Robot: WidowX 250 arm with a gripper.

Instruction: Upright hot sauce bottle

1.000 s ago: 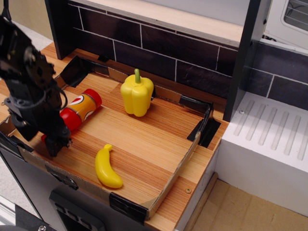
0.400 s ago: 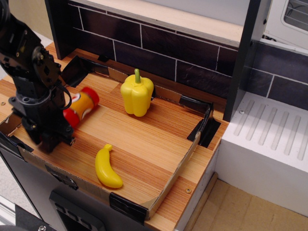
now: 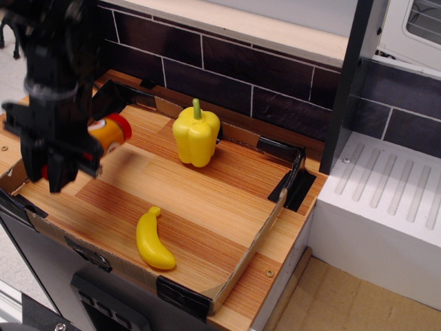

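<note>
Gripper (image 3: 58,162) clenched on hot sauce bottle (image 3: 110,132), now lifted off board at nine o'clock, cap end raised versus second ago; uprighting underway.

We judge this a toy kitchen: dark tiled wall (image 3: 234,65) at the far side, white drainboard (image 3: 393,186) right, wooden counter (image 3: 193,200).

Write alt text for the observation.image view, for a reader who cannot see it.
A black gripper holds the red hot sauce bottle lifted and tilted above the left side of a wooden tray. A yellow bell pepper stands near the back; a banana lies in front.
</note>
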